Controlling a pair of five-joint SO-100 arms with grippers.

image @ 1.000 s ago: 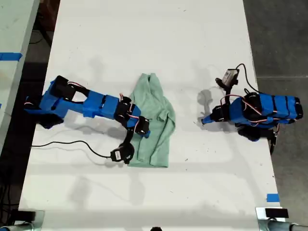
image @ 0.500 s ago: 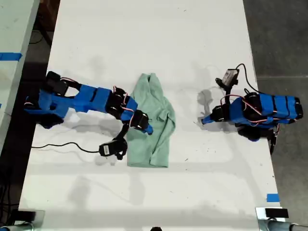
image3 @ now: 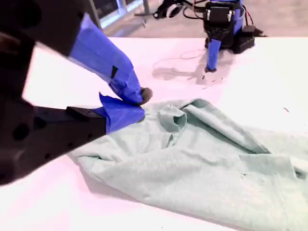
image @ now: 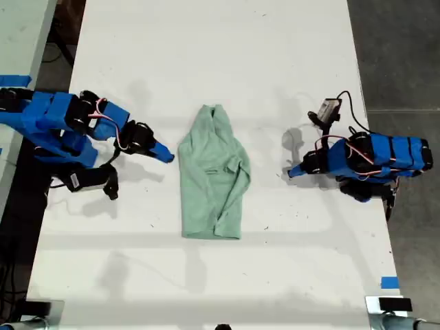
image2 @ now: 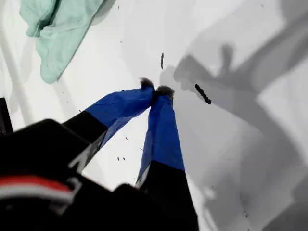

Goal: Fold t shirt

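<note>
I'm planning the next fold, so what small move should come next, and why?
Probably open my second gripper and reach for the t shirt at its hem end, nearest the exterior view's bottom. The shirt lies narrow but long, and that gripper sits shut and empty beside it.

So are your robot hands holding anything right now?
No, nothing is held. My first end effector is shut on bare table, away from the t shirt. My second end effector is shut beside the shirt's edge, gripping no fabric.

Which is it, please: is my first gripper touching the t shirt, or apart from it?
Apart. The exterior view shows bare table between my first gripper and the t shirt.
</note>
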